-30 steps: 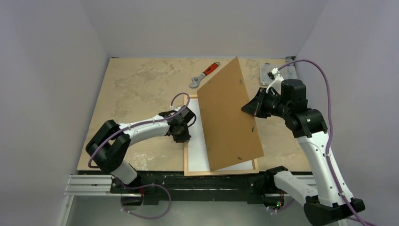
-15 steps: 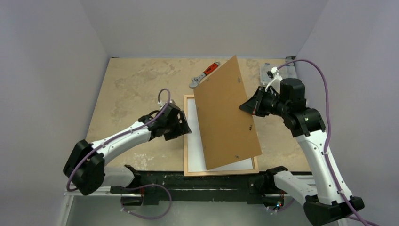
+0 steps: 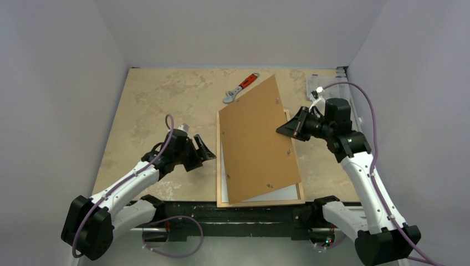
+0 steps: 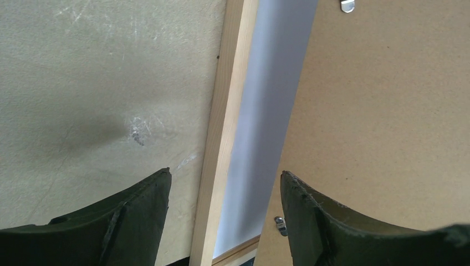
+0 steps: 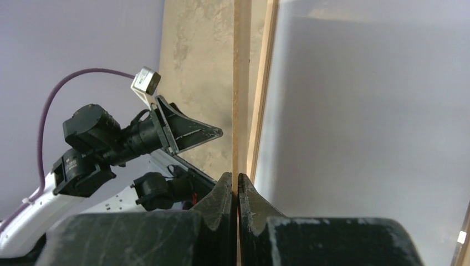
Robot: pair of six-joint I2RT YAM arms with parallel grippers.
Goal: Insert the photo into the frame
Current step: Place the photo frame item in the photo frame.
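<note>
The light wood frame (image 3: 218, 172) lies flat near the table's front edge. Inside it a white sheet shows, the photo (image 3: 223, 180) with its plain back up. A brown backing board (image 3: 255, 144) leans over them, its right side raised. My right gripper (image 3: 280, 130) is shut on the board's right edge, which runs thin between the jaws of that gripper (image 5: 238, 180). My left gripper (image 3: 208, 149) stands open just left of the frame's left strip and holds nothing. In the left wrist view, that gripper (image 4: 225, 173) looks down on the frame strip (image 4: 227, 111), the photo (image 4: 260, 111) and the board (image 4: 388, 111).
An orange-handled wrench (image 3: 239, 88) lies behind the frame at the table's far side. A clear plastic piece (image 3: 315, 84) sits at the back right corner. Walls close the table on three sides. My left arm (image 5: 111, 144) shows in the right wrist view.
My left gripper opened and drew back leftward, off the frame's left edge. My right gripper lowered the backing board closer over the frame.
</note>
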